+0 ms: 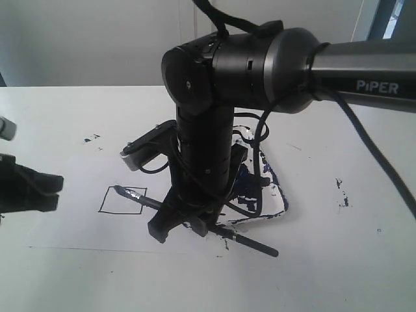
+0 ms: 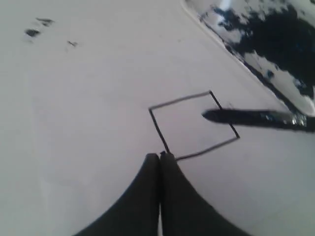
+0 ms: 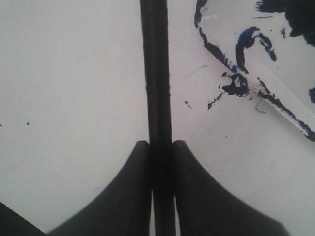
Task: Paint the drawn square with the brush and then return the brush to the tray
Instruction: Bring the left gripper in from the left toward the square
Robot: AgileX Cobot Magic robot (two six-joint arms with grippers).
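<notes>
The matte black, round-jointed arm housing (image 1: pixel 214 65) met a silver-grey metal collar (image 1: pixel 289 65) and a grey tube (image 1: pixel 364 62) lettered PiPER in white — 1 thin black cable (image 1: pixel 377 158) ran off it. The left gripper (image 2: pixel 160 155) and right gripper (image 3: pixel 160 142) each had 2 smooth black tapered fingers (image 3: pixel 123 196).

The right arm (image 1: pixel 205 149) stands over the left side of the tray (image 1: pixel 283 203), blocking it, and the brush (image 1: pixel 140 199) slants over the square (image 1: pixel 104 203). The paper (image 1: pixel 71 229) between the square and the left gripper (image 1: pixel 45 190) lies bare
</notes>
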